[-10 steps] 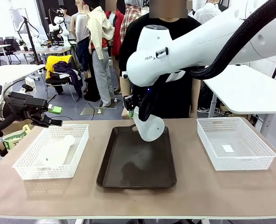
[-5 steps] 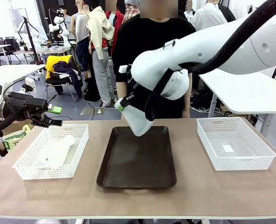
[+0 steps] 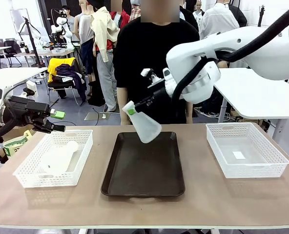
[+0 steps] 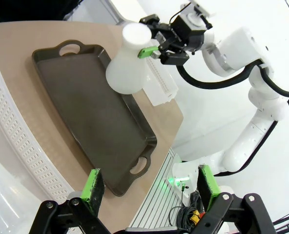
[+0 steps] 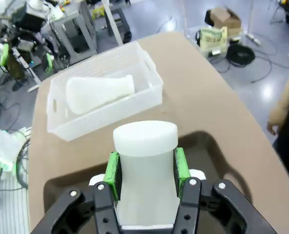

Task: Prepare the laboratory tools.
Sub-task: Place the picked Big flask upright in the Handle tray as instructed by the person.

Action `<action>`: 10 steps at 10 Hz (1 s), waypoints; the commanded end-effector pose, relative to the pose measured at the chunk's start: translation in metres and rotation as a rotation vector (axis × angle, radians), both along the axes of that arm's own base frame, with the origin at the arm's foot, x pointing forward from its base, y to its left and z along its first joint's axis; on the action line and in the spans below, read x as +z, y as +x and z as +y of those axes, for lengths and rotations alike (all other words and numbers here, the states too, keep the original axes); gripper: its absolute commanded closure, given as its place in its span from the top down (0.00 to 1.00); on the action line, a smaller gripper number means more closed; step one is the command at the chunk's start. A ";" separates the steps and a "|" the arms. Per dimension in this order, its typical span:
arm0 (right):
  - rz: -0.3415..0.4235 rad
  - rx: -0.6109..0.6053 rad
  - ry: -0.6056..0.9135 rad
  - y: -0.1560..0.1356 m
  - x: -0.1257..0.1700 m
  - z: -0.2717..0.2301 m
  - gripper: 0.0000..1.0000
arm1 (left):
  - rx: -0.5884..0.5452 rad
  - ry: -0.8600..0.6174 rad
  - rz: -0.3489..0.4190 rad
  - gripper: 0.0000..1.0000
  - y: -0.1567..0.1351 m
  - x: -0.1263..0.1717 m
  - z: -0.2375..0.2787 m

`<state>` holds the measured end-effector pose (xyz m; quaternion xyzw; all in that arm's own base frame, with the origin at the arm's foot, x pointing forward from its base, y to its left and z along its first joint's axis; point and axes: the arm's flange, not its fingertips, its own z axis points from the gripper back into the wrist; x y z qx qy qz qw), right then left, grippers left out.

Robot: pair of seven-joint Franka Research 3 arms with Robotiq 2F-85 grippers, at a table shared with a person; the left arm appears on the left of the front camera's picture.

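— Where was the flask at that point?

— Up in the air. The right gripper [image 3: 131, 110] had its green pads clamped on the neck of one conical flask [image 3: 146, 128], just under the rim. The flask hung over the 12 o'clock edge of the dark brown tray [image 3: 143, 170], clear of it.

— Upright?

— No, tilted, with the mouth toward 11 o'clock and the wide base toward 5. The neck grip seemed the sensible one to me, since the base looked too broad for those jaws.

— And the arm?

— The right arm reached in from 3 o'clock, elbow high, wrist turned so the fingers ran nearly level toward 9 o'clock. My guess was that it meant to stand the flask on the tray, which would call for righting it first.

— The other one?

— The second flask [image 3: 59, 157] lay on its side in the left mesh basket [image 3: 47, 184], at the tray's 9 o'clock. The right mesh basket [image 3: 254, 171], at 3 o'clock, had something small and white on its floor.

— The left arm?

— The left gripper [image 3: 58, 122] hovered by that left basket's far corner, around 10 o'clock, with its jaws spread wide and holding nothing. A person [image 3: 149, 58] in black stood at 12 o'clock, across the table [image 3: 217, 202].
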<state>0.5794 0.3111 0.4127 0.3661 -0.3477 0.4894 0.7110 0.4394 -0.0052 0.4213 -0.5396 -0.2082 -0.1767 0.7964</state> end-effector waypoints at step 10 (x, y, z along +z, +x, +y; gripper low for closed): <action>-0.081 0.119 0.190 0.014 -0.027 0.012 0.00 | -0.002 -0.012 -0.007 1.00 0.000 0.002 0.001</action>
